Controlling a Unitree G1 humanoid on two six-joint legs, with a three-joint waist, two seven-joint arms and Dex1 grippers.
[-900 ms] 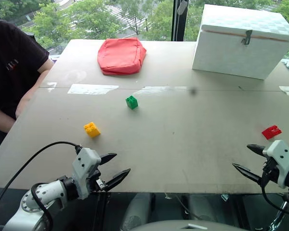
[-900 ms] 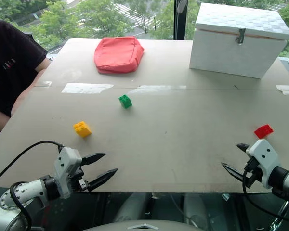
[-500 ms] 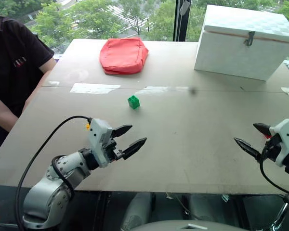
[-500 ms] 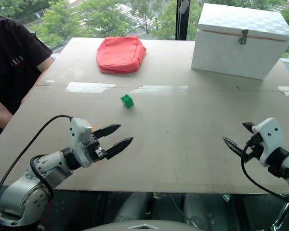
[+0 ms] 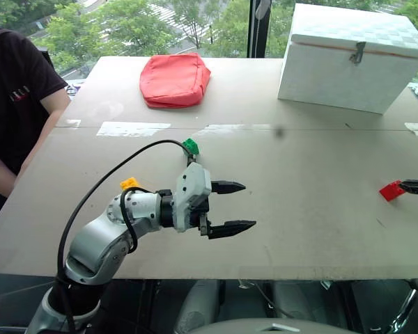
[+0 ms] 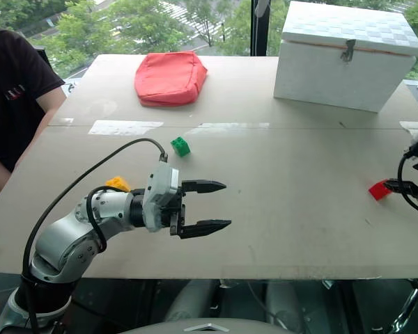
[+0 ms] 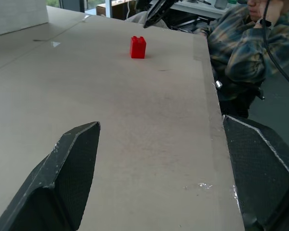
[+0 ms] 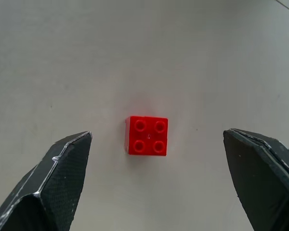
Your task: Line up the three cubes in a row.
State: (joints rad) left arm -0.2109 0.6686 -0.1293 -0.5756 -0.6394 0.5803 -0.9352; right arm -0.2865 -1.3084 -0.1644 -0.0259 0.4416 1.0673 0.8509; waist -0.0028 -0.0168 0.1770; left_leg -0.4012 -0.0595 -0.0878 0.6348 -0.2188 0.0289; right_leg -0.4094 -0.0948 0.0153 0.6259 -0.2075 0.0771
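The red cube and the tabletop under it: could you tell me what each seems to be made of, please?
The red cube looks like moulded plastic: smooth faces, four round studs on top, a slight sheen. The tabletop seems to be matt beige board or laminate, faintly speckled and scuffed; which one is unclear.

Three small studded plastic toy-brick cubes sit on the table: one green cube (image 6: 180,146) toward twelve o'clock, one yellow cube (image 6: 116,184) at nine o'clock, one red cube (image 6: 380,189) at three o'clock. There is one soft red fabric cushion (image 6: 170,77) and one large white latched box (image 6: 345,54), both at the far end.
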